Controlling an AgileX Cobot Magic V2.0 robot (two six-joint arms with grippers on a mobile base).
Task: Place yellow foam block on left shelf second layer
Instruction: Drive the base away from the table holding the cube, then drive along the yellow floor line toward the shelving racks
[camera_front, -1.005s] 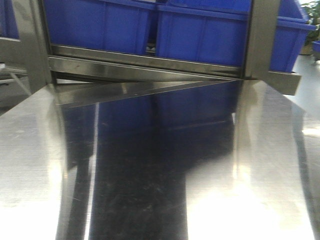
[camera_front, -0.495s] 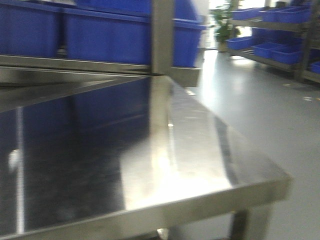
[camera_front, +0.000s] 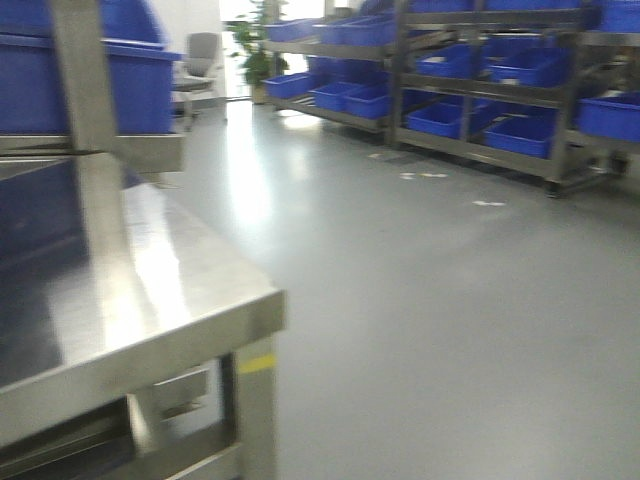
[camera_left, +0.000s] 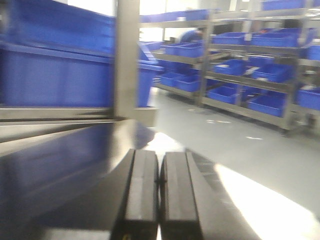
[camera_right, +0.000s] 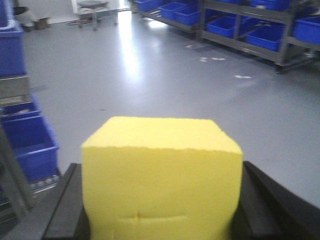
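Yellow foam block (camera_right: 161, 175) clamped in my right gripper (camera_right: 162, 215); left gripper (camera_left: 160, 182) fingers together, empty; transit step imo; next: line up w/ left shelf's 2nd layer

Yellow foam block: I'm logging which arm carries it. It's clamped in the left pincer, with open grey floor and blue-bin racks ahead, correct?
Not quite. The yellow foam block is clamped in the right pincer, not the left; the right wrist view shows it. The left pincer is shut on nothing. The grey floor and blue-bin racks ahead are as stated.
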